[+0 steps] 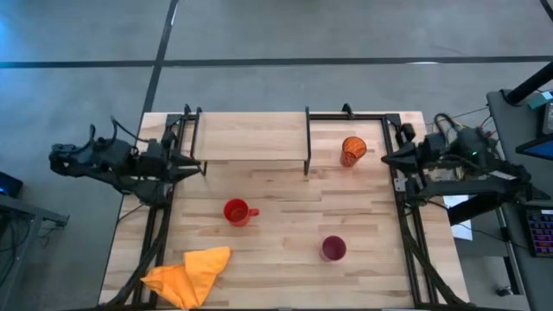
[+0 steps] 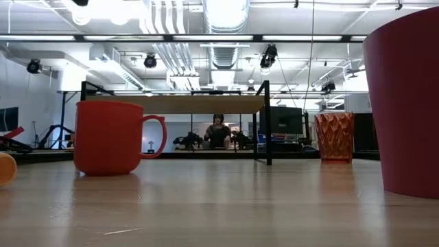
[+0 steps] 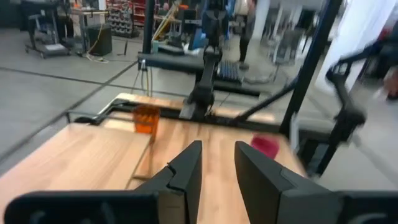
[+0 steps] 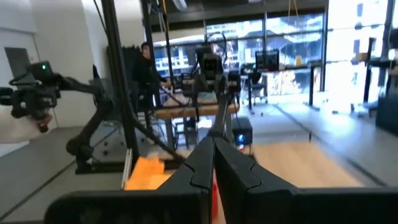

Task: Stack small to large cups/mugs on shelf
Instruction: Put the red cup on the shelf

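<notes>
The red mug (image 1: 238, 212) stands upright on the table near its middle, handle toward the right; it also shows in the low view (image 2: 110, 137). The orange patterned cup (image 1: 352, 151) stands on the table just right of the shelf (image 1: 251, 136), whose wooden top board is bare. The magenta tumbler (image 1: 333, 249) stands nearer the front right. My left gripper (image 1: 200, 169) is open and empty at the shelf's left end. My right gripper (image 1: 384, 161) is shut and empty, right of the orange cup.
An orange-yellow cloth (image 1: 190, 275) lies crumpled at the table's front left corner. Black frame rails run along both side edges of the table. A person (image 2: 218, 130) is in the room far behind the table.
</notes>
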{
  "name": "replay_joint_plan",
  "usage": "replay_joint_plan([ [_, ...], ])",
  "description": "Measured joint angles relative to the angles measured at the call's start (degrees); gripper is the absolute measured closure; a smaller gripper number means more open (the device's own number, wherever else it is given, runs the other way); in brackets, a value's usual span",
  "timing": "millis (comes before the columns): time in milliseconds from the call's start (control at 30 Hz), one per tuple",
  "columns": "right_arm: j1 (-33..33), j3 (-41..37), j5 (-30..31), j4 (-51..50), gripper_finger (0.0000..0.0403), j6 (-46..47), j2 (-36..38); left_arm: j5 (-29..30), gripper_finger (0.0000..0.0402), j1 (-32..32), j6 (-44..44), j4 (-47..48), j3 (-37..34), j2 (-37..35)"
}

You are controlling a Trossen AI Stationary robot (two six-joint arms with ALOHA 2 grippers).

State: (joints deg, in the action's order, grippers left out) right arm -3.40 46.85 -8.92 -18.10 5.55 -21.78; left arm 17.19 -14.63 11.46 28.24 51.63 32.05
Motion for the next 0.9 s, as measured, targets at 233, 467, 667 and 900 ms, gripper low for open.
replay_joint_plan([
  [233, 0.00, 12.13, 0.03, -0.10, 0.0394, 0.28, -7.19, -0.07, 0.0320, 0.00, 2.78, -8.72, 4.81, 4.67],
  [467, 0.00, 21.80, 0.04, -1.55, 0.0394, -7.77, -13.01, 4.50, 0.0320, -0.04, 4.14, -15.34, 4.09, 4.98],
  [667, 0.00, 28.12, 0.14, -15.19, 0.0394, -2.79, -18.54, -0.66, 0.0320, -0.07, 9.18, -15.28, 4.09, 8.79],
  [900, 0.00, 28.69, 0.16, -24.18, 0.0394, 3.39, -24.56, -9.80, 0.0322, -0.07, 16.61, -8.51, 9.50, 19.21],
])
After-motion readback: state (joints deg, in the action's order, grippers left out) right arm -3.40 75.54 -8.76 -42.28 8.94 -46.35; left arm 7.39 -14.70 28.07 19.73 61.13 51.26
